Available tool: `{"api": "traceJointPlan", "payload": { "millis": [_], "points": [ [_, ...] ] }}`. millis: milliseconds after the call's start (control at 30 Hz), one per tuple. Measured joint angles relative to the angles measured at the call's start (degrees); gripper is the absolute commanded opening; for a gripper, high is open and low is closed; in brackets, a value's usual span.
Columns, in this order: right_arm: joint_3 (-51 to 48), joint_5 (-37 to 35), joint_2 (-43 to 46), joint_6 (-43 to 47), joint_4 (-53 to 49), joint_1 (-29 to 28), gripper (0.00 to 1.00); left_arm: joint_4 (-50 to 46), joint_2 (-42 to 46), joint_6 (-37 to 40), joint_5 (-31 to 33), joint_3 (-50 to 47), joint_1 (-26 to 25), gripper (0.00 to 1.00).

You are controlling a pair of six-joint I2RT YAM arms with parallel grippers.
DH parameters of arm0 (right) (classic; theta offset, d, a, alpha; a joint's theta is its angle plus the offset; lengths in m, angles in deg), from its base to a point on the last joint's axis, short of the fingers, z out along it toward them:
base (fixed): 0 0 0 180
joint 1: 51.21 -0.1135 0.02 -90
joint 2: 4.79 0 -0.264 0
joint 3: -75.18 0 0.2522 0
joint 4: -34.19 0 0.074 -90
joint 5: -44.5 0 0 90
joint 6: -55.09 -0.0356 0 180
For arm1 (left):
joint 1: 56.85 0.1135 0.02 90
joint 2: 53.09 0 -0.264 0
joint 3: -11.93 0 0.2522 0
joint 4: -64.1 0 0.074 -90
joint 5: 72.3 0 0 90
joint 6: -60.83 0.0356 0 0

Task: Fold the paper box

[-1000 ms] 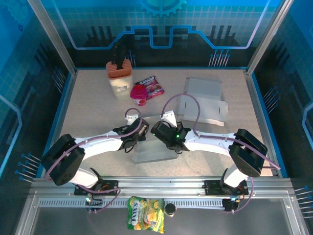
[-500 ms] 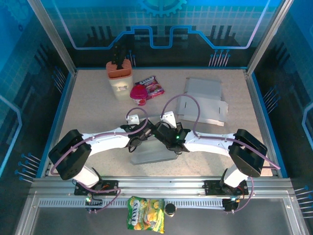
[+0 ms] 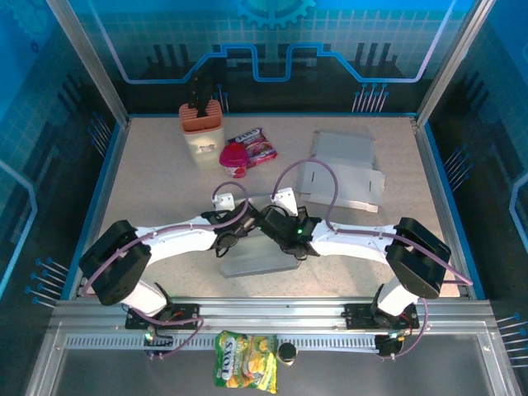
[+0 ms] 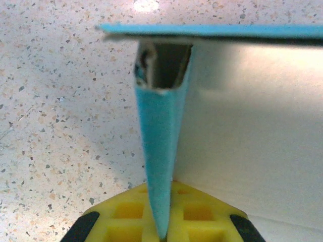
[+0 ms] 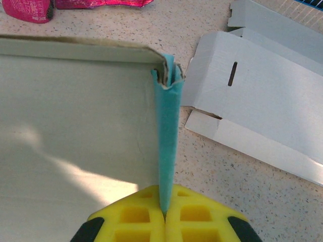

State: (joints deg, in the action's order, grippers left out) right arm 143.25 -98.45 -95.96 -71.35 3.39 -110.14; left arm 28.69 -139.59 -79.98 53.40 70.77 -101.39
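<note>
The half-folded paper box (image 3: 257, 257), blue outside and grey-white inside, lies at the near middle of the speckled beige surface (image 3: 157, 190). Its long axis runs left to right, with the right end angled slightly away. The left fingers (image 4: 126, 212) are closed narrow on a thin upright blue flap (image 4: 160, 151) of it, and the right fingers (image 5: 136, 214) pinch a corner flap (image 5: 166, 141). Flat white cardboard blanks (image 3: 342, 175) lie far right, a cream tub with an orange top (image 3: 202, 130) and a pink wrapper (image 3: 252, 147) far left. Aluminium posts and blue circuit-patterned panels enclose everything. A yellow-green snack bag (image 3: 245, 360) lies at the near rail, its lettering too small to read.
</note>
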Motion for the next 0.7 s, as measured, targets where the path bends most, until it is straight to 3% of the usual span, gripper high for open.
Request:
{"api": "traceJointPlan", "payload": {
  "millis": [433, 700],
  "points": [
    [0.8, 0.6, -0.7, -1.6, -2.2, 1.0, 0.0, 2.8, 1.8, 2.8, -2.1, -1.5, 0.4, 0.09],
    [11.0, 0.5, -6.5, -10.9, -17.1, 1.1, 0.0, 5.3, 1.8, 3.4, -6.8, -2.2, 3.9, 0.09]
  ]
}}
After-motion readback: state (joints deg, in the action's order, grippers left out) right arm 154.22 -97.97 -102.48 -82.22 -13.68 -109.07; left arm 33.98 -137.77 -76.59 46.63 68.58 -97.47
